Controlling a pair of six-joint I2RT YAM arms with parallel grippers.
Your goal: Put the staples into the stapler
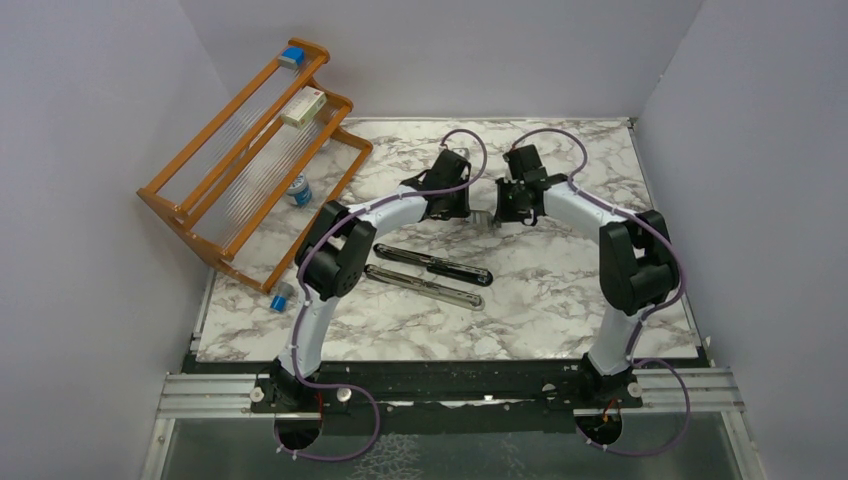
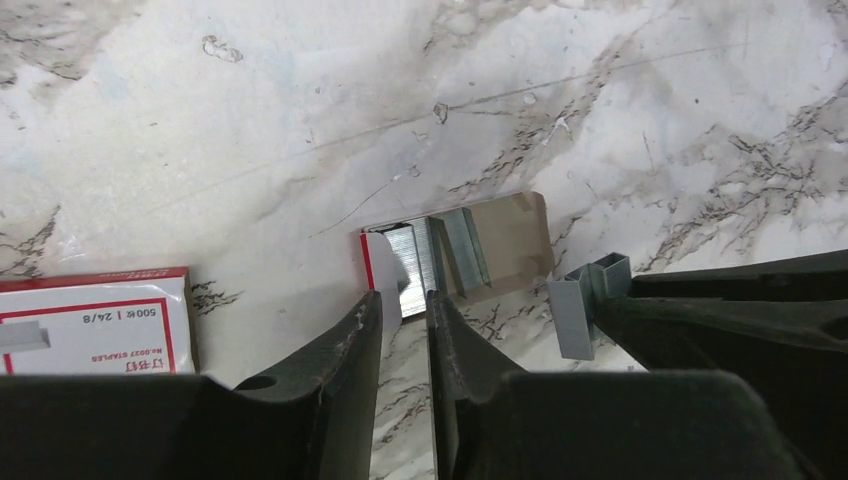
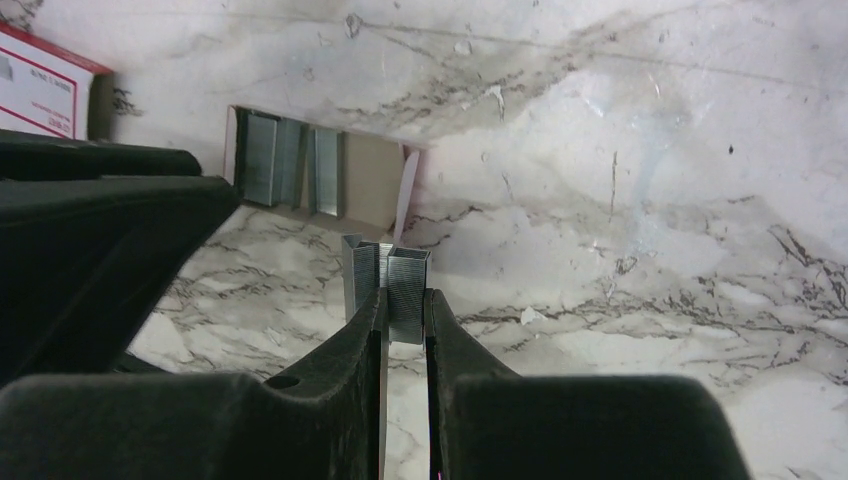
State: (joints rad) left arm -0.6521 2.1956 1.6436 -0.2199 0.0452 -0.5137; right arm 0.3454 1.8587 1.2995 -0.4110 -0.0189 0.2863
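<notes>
Right jaws: pinching a strip of staples (image 3: 395, 278), just beside the tray (image 3: 368, 178). Left jaws: narrowly spread, one tip on either side of the tray's white flap (image 2: 385, 275), not visibly clamping it. More staples lie inside the tray. The stapler (image 1: 430, 275) lies opened flat on the tabletop (image 1: 560, 300), well apart from the tray, toward the arm bases. A red-and-white box (image 2: 95, 325) sits near the tray.
</notes>
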